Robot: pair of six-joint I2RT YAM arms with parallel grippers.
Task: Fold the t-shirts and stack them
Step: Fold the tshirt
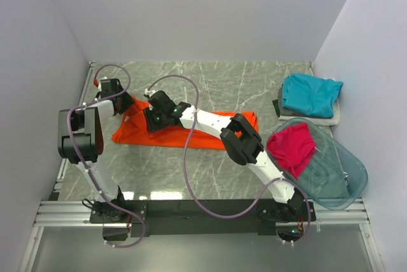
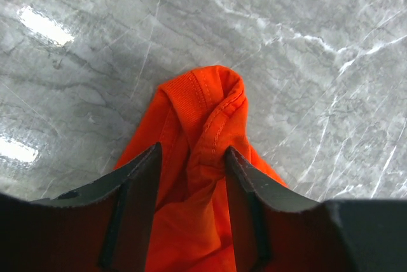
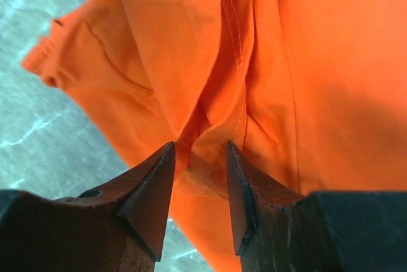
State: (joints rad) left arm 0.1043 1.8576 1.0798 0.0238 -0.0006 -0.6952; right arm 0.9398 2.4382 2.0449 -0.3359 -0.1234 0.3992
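Observation:
The orange t-shirt (image 1: 203,131) lies crumpled on the marble table, left of centre. My left gripper (image 1: 121,102) sits at its far-left end. In the left wrist view its jaws (image 2: 192,148) stand apart, astride a bunched ribbed edge of the orange t-shirt (image 2: 200,110). My right gripper (image 1: 154,110) is just right of it, over the same shirt. Its jaws (image 3: 200,145) are also apart, with a raised fold of orange cloth (image 3: 210,94) between the fingertips. A teal t-shirt (image 1: 310,94) lies folded on a pale one (image 1: 331,119) at the back right. A magenta t-shirt (image 1: 294,148) hangs in the tub.
A clear bluish plastic tub (image 1: 340,180) stands at the front right, beside the right arm's base. White walls close in the table on the left, back and right. Bare marble (image 1: 241,81) shows behind the orange shirt.

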